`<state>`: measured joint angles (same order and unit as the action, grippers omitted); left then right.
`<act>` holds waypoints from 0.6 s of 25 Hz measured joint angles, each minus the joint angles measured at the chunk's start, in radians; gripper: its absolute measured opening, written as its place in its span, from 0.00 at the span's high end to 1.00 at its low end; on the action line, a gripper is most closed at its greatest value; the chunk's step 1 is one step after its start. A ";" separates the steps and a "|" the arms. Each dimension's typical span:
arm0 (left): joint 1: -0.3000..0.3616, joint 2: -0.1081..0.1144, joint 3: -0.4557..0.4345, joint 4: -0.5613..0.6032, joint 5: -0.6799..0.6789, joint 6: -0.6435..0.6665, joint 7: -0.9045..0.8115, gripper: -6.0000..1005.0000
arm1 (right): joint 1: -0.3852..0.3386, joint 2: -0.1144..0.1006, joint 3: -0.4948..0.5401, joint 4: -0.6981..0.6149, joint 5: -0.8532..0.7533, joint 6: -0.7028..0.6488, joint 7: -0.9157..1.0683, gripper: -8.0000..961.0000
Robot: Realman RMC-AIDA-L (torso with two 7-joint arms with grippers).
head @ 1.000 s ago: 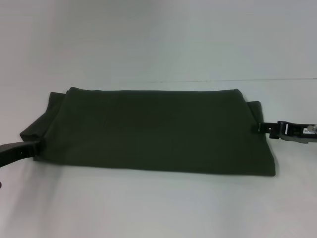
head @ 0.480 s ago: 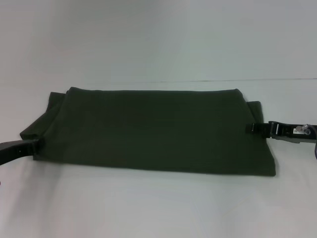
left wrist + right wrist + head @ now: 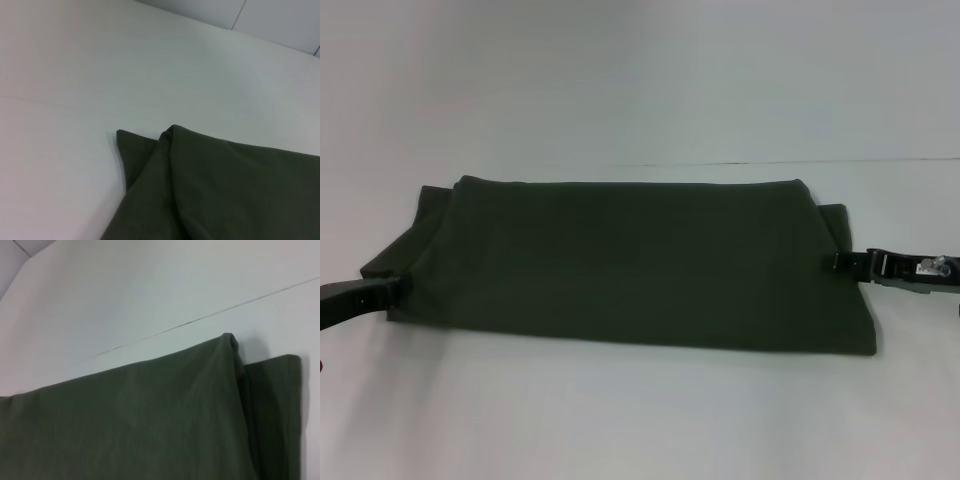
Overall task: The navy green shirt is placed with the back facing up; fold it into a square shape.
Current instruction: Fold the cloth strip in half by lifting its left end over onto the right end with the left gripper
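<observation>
Folded navy green shirt (image 3: 620,265), left gripper (image 3: 402,287) and right gripper (image 3: 836,261) at its side edges

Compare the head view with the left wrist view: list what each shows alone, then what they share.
Head view only: the whole folded shirt as a wide band, the left gripper at its left end and the right gripper at its right edge, plus a thin seam line in the table behind the shirt. Left wrist view only: a close look at one end of the shirt, where two layered corners peek out, and a wall panel beyond the table's far edge. No gripper appears there. Both: the dark green shirt lying on the white table.
</observation>
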<state>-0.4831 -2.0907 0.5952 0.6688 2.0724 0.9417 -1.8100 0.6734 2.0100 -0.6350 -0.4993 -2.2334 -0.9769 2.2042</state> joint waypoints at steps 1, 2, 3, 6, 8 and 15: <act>0.000 0.000 0.000 0.000 0.000 0.000 0.000 1.00 | 0.000 0.001 0.000 0.003 0.000 0.004 0.000 0.32; 0.000 0.000 0.000 0.000 0.000 -0.001 0.000 1.00 | 0.001 0.002 0.000 0.007 0.000 0.010 -0.001 0.33; 0.000 0.000 0.000 0.000 0.000 -0.003 0.000 1.00 | 0.002 0.003 -0.001 0.013 0.000 0.015 -0.001 0.33; -0.001 0.000 0.000 0.000 0.000 -0.009 0.000 1.00 | 0.008 0.006 -0.014 0.032 0.000 0.031 -0.008 0.33; -0.002 0.000 0.000 -0.001 0.000 -0.010 0.000 1.00 | 0.009 0.008 -0.018 0.036 0.000 0.036 -0.011 0.37; -0.003 0.002 0.000 -0.002 0.000 -0.011 -0.001 1.00 | -0.002 0.010 -0.012 0.024 0.010 0.016 -0.037 0.52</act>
<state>-0.4863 -2.0892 0.5952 0.6673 2.0724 0.9310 -1.8115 0.6716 2.0203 -0.6475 -0.4754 -2.2230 -0.9610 2.1673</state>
